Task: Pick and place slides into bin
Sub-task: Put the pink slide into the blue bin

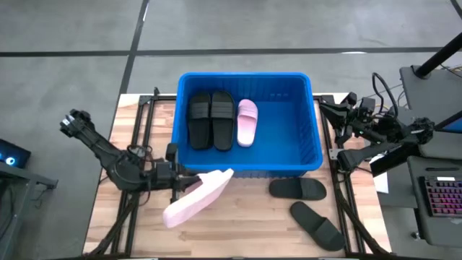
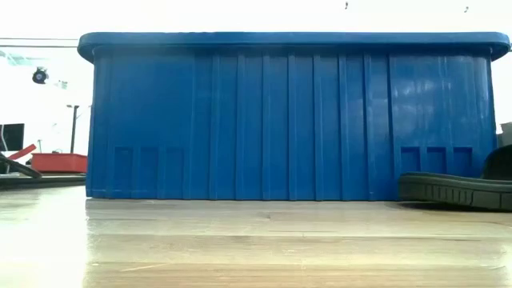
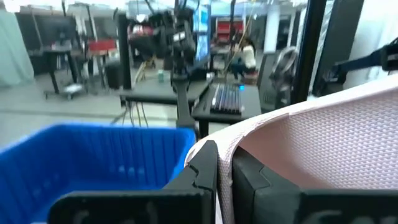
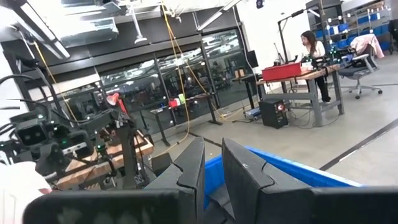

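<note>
A pale pink slide (image 1: 196, 196) hangs clamped by its edge in the left gripper (image 1: 180, 185), jaws closed thin on the foam, the sandal angled out over the wooden table (image 1: 245, 231) just short of the blue bin (image 1: 315, 148); in the left wrist view the textured pink sole (image 3: 323, 143) rises immediately beyond the dark fingers (image 3: 205, 168), the bin's rim (image 3: 93, 134) just past them. Light, soft foam of this kind probably flexes and droops from an edge hold, so a grip nearer the wide strap or mid-sole would likely steady it; the dimpled surface should resist slipping.

Beyond the held sandal, inside the bin, lie two black slides (image 1: 211, 119) side by side with a second pink slide (image 1: 247, 121) beside them, all flat on the floor of the crate. Farther along the table, toward the other arm, two more black slides (image 1: 309, 206) wait outside the bin, one (image 2: 456, 190) resting close to its ribbed wall. The right gripper (image 1: 345, 153) idles beside the bin's far end, its fingers (image 4: 196, 165) nearly together and holding nothing.
</note>
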You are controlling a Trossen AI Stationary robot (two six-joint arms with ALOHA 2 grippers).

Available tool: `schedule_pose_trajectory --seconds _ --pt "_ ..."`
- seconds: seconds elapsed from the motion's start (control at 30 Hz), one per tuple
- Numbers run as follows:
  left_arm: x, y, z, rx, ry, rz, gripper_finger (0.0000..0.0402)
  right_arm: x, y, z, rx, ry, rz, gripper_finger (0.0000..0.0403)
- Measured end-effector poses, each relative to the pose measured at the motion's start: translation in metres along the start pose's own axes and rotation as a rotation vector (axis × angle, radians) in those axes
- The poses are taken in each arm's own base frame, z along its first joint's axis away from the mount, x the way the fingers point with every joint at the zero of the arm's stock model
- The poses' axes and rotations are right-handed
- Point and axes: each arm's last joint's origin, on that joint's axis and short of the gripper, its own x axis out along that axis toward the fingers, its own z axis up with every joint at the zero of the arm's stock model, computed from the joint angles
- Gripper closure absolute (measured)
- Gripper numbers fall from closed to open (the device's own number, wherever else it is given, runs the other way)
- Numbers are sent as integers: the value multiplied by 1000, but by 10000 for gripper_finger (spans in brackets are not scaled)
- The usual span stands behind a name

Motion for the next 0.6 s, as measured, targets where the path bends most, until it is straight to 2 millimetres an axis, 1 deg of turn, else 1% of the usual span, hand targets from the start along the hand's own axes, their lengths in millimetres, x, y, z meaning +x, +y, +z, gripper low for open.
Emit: schedule_pose_trajectory --seconds 0.17,0.33,0.43,0.6 --pt "4 11 -1 11 -70 -32 402 0 0 0 6 -1 0 355" --pt "12 19 -4 19 -78 -48 401 0 0 0 9 -1 0 355" --pt "18 24 -4 36 -90 -35 401 0 0 0 20 -1 0 355" --pt "28 39 -4 36 -89 37 401 0 0 0 27 -1 0 355"
